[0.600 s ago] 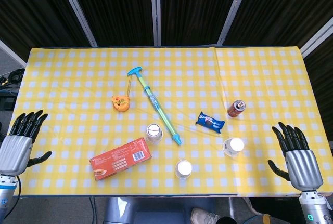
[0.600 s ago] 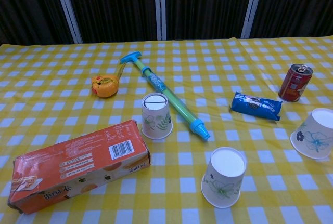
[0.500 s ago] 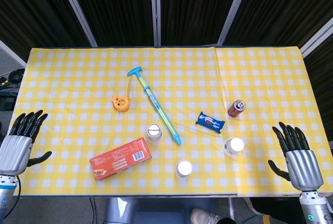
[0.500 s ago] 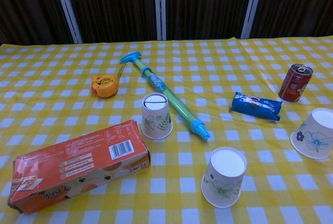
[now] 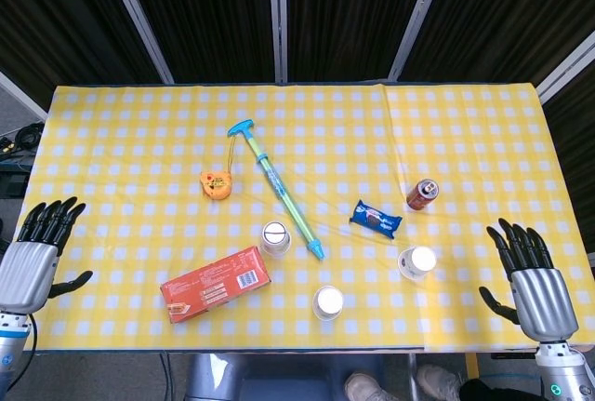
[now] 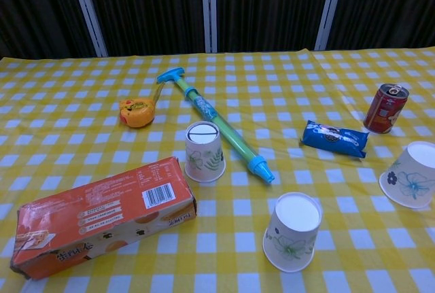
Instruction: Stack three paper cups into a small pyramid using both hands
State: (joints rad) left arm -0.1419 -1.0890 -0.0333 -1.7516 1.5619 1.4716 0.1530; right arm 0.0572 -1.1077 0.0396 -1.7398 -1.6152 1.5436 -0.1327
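Both robot hands, left robot hand (image 5: 30, 257) and right robot hand (image 5: 535, 282), hang spread and empty. No stacking has begun, I judge; the nearest paper cup (image 5: 417, 262) stands just inward of the right robot hand, calling for a reach and grasp.

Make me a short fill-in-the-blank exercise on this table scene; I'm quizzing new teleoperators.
1. The paper cups on the table number ____.
2. Each cup stands with its mouth facing ____.
3. The red can stands ____ beside the blue snack packet.
4. The left hand and right hand hold ____.

Missing words: three; down; upright; nothing
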